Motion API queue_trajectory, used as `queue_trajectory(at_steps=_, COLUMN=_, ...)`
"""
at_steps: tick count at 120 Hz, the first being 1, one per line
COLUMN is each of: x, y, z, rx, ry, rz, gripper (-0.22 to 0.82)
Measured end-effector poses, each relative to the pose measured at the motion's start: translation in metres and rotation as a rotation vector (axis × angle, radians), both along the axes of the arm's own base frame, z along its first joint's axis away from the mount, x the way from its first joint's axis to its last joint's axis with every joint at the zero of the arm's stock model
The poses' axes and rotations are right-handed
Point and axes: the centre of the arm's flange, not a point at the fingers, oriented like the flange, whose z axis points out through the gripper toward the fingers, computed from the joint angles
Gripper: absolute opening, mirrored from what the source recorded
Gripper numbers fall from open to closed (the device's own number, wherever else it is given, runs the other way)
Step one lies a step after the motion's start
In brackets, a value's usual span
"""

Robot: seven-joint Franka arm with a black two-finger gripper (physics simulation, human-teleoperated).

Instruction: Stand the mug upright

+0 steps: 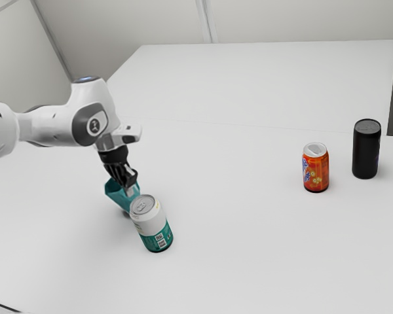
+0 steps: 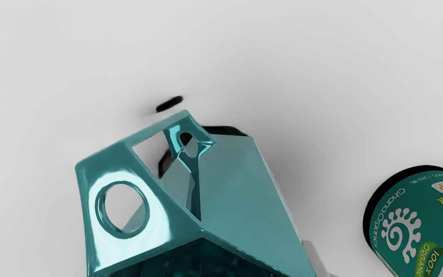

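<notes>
In the exterior view the black gripper (image 1: pixel 130 188) reaches down to the teal mug (image 1: pixel 120 195), overlapping its rim area. The mug looks tilted, and the white and green can partly covers it. The wrist view has the faceted mug (image 2: pixel 233 184) close up, its holed, angular handle facing the camera and its dark opening at the bottom edge. A grey piece of the gripper (image 2: pixel 314 259) is beside the mug's outer wall. Whether the gripper holds the mug is hidden.
A white and green can (image 1: pixel 152 226) stands close to the mug, also visible as a green can (image 2: pixel 402 227) in the wrist view. Toward the exterior view's right, an orange can (image 1: pixel 316 170) and a black can (image 1: pixel 366 150) stand on the white table (image 1: pixel 249 248).
</notes>
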Motion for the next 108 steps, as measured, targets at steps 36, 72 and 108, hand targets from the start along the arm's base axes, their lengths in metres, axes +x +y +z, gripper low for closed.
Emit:
queue_trajectory(at_steps=36, x=0.001, y=-0.001, z=-0.008, rx=-0.003, ry=0.016, rz=0.029, gripper=-0.16)
queue_trajectory(at_steps=72, x=0.001, y=-0.003, z=-0.003, rx=0.002, ry=0.005, rz=0.045, gripper=0.11)
queue_trajectory(at_steps=108, x=0.003, y=-0.023, z=0.065, rx=0.058, ry=-0.114, rz=0.026, gripper=0.28)
